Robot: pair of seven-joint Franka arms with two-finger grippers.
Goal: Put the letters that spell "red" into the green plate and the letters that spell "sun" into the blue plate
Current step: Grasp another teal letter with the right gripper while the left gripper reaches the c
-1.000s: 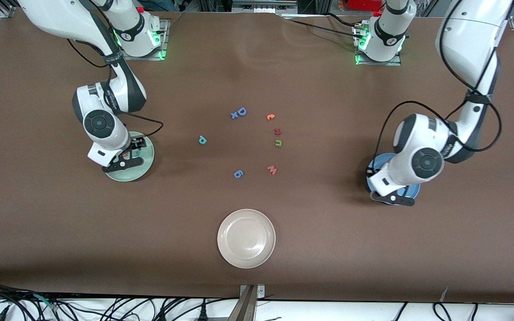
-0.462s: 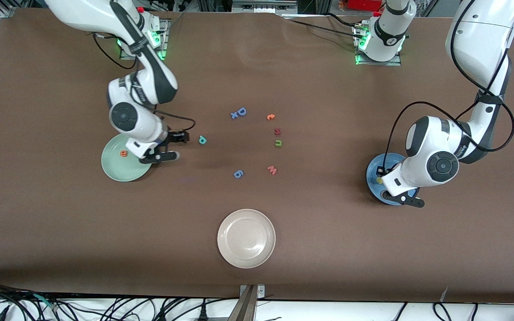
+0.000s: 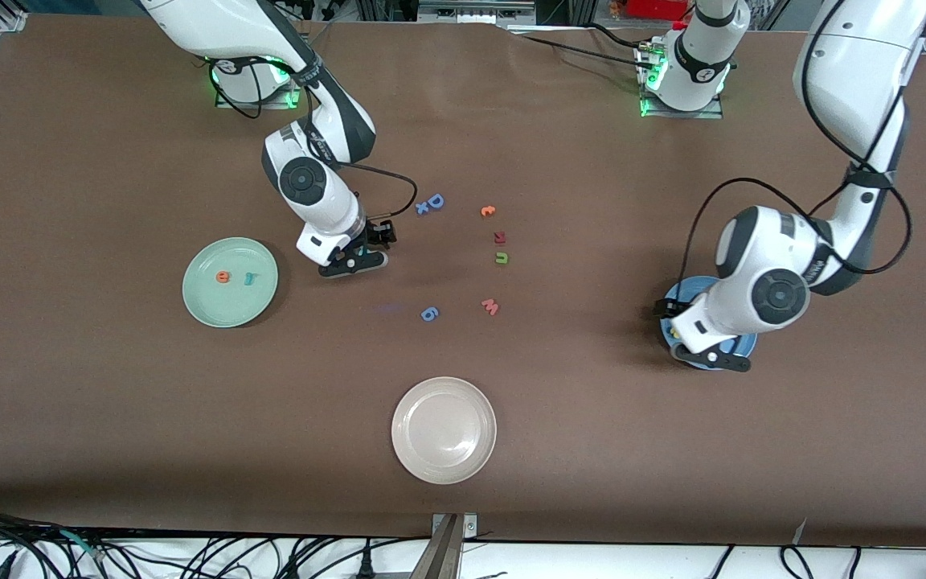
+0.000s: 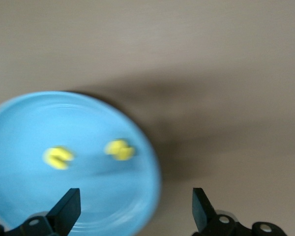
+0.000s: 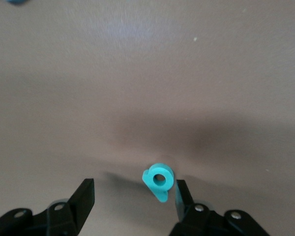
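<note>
The green plate (image 3: 230,305) holds the orange "e" (image 3: 223,277) and the teal "r" (image 3: 250,278). My right gripper (image 3: 374,240) (image 5: 133,189) is low over the table, open, with the teal "d" (image 5: 159,181) lying between its jaws, close against one finger. The front view hides the "d" under the hand. My left gripper (image 3: 672,326) (image 4: 133,206) hangs open over the blue plate (image 3: 744,344) (image 4: 19,196), and two yellow letters (image 4: 58,158) (image 4: 120,149) lie in that plate. The olive "u" (image 3: 501,258) lies mid-table.
Around the "u" lie a dark red letter (image 3: 499,237), a small orange letter (image 3: 487,211) and a salmon "w" (image 3: 489,305). A blue "D" (image 3: 435,201) and a blue "6" (image 3: 428,314) lie toward the right arm's end. A cream plate (image 3: 444,430) is nearest the front camera.
My right arm has swung from over the green plate to the teal "d", and its jaws have narrowed a little. My left gripper has opened over the blue plate.
</note>
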